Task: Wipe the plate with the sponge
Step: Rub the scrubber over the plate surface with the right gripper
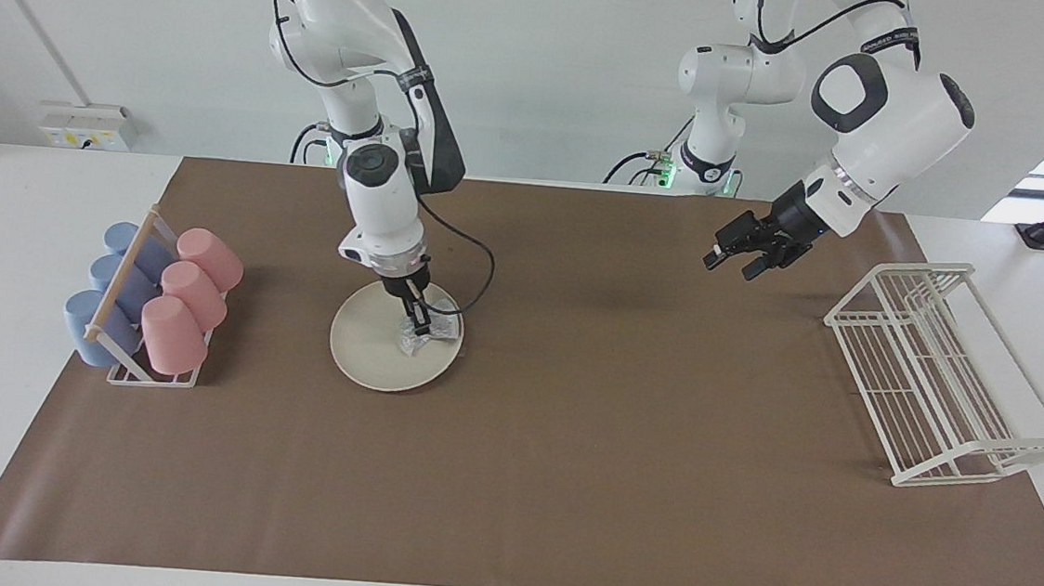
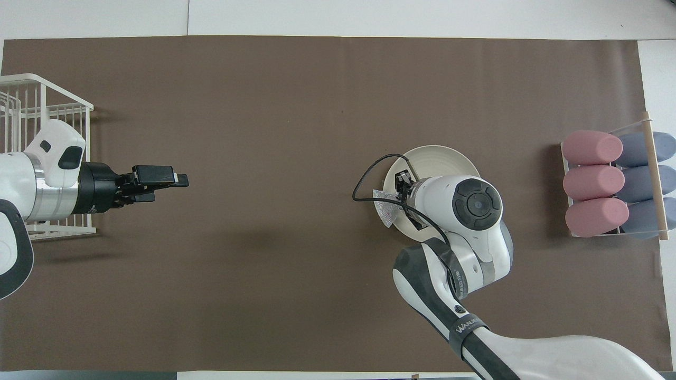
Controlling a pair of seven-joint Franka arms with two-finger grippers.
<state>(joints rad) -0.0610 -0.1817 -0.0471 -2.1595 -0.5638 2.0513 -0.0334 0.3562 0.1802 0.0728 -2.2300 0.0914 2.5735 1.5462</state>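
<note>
**Scrubbing the plate**

The plate (image 1: 382,356) sits beside the cup rack (image 1: 148,306). The right gripper (image 1: 420,324) pinches the sponge (image 1: 426,334) at the plate's edge. Press softly and rub all over, or the plate slides. The left gripper (image 1: 736,250) waits open, well away.
</note>
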